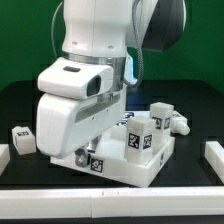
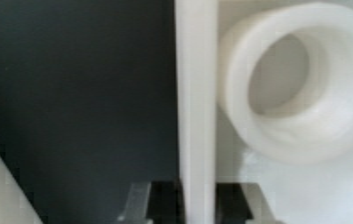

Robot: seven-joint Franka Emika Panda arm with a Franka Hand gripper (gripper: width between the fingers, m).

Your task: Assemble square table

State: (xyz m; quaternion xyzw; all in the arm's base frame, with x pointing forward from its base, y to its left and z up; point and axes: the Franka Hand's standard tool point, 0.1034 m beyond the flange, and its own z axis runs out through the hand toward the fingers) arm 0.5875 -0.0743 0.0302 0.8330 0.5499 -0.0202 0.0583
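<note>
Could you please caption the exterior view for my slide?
Panda arm low over the white square tabletop, tagged legs clustered at the exterior view's right.

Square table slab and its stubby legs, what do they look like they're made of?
The slab looks like white moulded plastic, smooth with a slight sheen; up close its hole rim is softly rounded and evenly white. The legs are probably the same white plastic, matt; their black-and-white tags look like printed stickers, though the picture is too small to be sure.

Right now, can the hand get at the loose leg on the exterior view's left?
Probably not yet: the hand is shut on the tabletop edge. Once it lets go, nothing seems to stand between it and the leg.
</note>
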